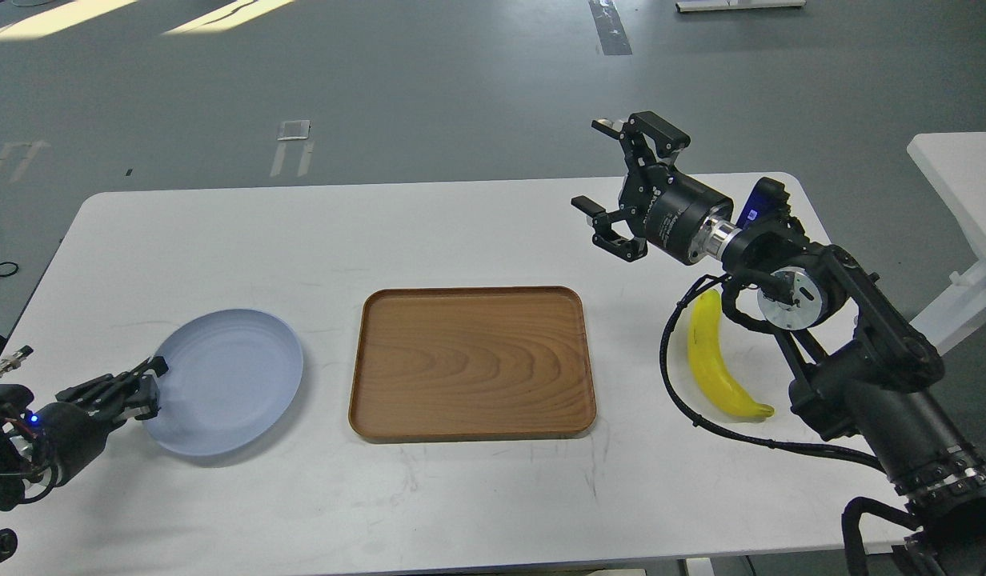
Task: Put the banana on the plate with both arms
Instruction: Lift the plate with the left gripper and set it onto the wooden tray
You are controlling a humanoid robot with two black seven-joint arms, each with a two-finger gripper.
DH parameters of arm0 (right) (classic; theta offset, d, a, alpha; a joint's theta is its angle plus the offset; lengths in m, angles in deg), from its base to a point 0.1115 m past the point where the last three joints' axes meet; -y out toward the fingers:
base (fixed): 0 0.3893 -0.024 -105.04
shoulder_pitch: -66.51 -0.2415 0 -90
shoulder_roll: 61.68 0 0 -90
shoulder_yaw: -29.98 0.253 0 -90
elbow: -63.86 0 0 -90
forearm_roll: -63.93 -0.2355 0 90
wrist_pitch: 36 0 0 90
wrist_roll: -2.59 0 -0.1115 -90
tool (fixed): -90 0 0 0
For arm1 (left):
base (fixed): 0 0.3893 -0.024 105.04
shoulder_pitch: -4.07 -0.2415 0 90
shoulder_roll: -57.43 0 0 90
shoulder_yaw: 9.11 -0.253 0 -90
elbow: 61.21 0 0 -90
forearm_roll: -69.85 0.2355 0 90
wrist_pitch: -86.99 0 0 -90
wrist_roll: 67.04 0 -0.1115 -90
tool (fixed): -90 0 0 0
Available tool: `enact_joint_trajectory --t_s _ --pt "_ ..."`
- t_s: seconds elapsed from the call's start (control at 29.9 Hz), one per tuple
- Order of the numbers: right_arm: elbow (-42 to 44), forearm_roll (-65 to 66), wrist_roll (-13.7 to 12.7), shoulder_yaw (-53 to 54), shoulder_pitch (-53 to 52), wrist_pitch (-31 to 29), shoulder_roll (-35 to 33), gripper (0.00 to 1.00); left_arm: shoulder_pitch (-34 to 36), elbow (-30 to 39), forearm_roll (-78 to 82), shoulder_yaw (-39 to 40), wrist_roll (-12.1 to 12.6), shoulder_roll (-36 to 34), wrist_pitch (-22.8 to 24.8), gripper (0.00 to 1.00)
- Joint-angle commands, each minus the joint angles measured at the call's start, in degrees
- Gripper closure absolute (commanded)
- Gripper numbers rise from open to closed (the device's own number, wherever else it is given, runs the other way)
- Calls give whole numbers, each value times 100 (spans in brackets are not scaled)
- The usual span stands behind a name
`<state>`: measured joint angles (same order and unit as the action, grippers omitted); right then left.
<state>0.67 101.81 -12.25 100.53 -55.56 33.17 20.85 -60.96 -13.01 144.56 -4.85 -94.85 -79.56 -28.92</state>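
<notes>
My head view: bright, even overhead light. Sunlit streaks on floor (141, 16), far left. White table (477, 496) mildly glossy, no hard glare. Soft short shadows under plate (229, 376) and tray (470, 362). Focus sharp throughout; slight softening toward corners.

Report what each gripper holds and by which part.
Right gripper: open, holding nothing; the banana lies on the table. Left gripper: at the plate rim, grip unclear.

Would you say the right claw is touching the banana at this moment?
Apart. In the head view the right claw is open and raised above the table, while the banana lies on the table nearer the robot, with bare tabletop between them.
</notes>
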Motion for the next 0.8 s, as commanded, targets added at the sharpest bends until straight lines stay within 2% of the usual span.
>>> enact_joint_trajectory --t_s 0.0,0.17,0.3,0.37,0.43,0.5,0.7,0.77 --pt "0 -9 8 11 17 0 0 0 148 66 8 -13 -19 -38 24 100" --pt "-8 -9 8 46 17 0 -9 0 676 505 114 -39 -19 -213 42 100" --pt "-17 -9 8 64 17 0 -35 0 1430 1576 535 -48 -19 -486 129 100" --pt "-17 -9 8 73 8 0 -44 0 1668 1762 623 -40 -19 -443 322 100" --pt "-17 -9 8 73 17 0 -53 0 1810 1789 702 -39 -19 -381 507 100" --pt "-17 -9 8 73 17 0 -53 0 1977 1772 729 -48 -19 12 823 100" --pt "-17 -9 8 82 17 0 -62 0 2021 1632 799 -258 -19 805 1079 100" --pt "-26 -9 8 99 17 0 -88 0 2135 1151 799 -574 -19 1208 1114 100"
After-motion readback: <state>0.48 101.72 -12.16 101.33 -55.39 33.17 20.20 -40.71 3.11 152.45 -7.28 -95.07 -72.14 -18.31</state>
